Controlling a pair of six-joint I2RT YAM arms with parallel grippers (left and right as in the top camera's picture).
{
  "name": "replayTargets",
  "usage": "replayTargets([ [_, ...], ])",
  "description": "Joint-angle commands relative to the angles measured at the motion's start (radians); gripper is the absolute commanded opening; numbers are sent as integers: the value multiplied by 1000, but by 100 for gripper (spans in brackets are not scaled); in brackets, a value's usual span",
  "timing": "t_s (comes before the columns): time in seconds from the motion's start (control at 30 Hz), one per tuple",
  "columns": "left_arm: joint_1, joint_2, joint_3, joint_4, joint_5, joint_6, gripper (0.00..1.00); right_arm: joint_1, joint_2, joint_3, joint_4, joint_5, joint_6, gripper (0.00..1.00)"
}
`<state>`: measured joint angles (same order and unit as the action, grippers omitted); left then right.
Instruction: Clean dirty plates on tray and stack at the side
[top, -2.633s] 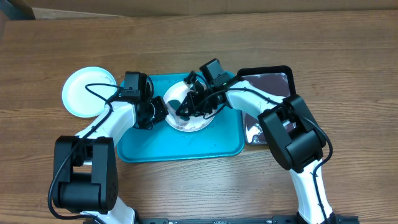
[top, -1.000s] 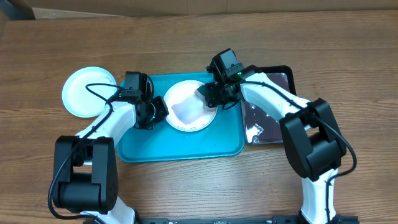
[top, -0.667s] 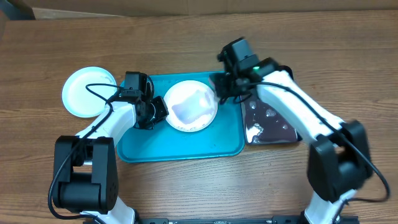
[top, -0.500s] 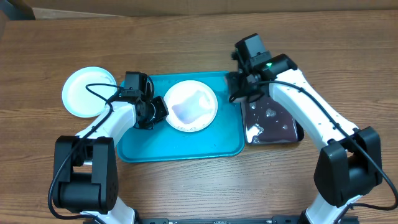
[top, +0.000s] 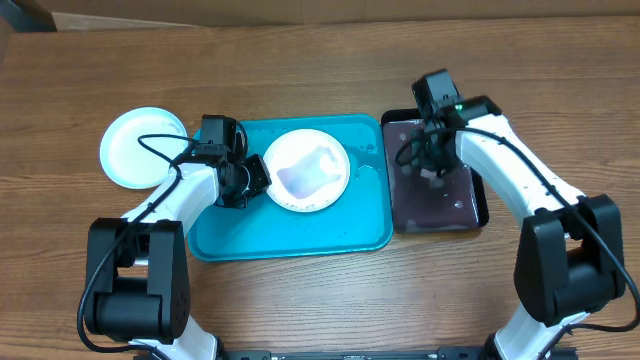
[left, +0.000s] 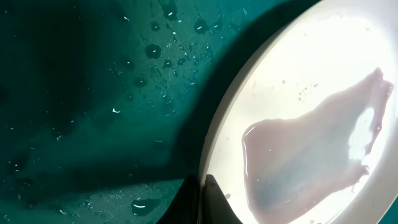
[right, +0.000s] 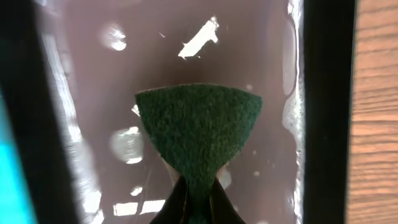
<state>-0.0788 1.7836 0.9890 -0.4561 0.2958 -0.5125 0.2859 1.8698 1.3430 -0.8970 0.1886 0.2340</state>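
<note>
The white plate (left: 311, 74) on the turquoise tray (left: 93, 93) is pinched at its rim by the left gripper (left: 202, 200), jaws nearly together. The green sponge (right: 198, 127) is clamped in the right gripper (right: 196, 200) over the black tray (right: 326, 93).

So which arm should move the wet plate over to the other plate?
Probably left: the left claw pinches the wet plate rim, nearest the other plate. The right claw holds the sponge.

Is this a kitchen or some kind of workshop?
Likely a robot test bench rather than a kitchen: a plain wooden table, a wet white plate on a turquoise tray, a green sponge over a black tray.
</note>
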Motion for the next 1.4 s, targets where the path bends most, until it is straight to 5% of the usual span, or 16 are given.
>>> replayTargets([
  [0.0,-7,12,13,0,8,27,4,-12,-11,-69,58,21,-2,4],
  [0.13,-7,12,13,0,8,27,4,-14,-11,-113,104,20,-3,6],
  [0.17,-7,12,12,0,8,27,5,-14,-11,-112,105,19,-2,34],
  [0.33,-7,12,13,1,8,27,11,-32,-12,-70,78,-31,-2,70],
  [0.67,-12,12,12,5,-9,26,22,-227,-12,119,-29,-132,2,74],
  [0.73,-23,12,12,10,-19,26,22,-272,-12,119,-28,-131,5,79],
  [0.83,-43,12,12,17,-39,26,22,-334,-12,117,-38,-131,5,100],
  [1.2,-55,12,12,27,-49,26,23,-406,-12,117,-30,-131,5,100],
  [1.37,-71,17,12,26,-87,16,4,-406,-12,117,-28,-131,5,100],
])
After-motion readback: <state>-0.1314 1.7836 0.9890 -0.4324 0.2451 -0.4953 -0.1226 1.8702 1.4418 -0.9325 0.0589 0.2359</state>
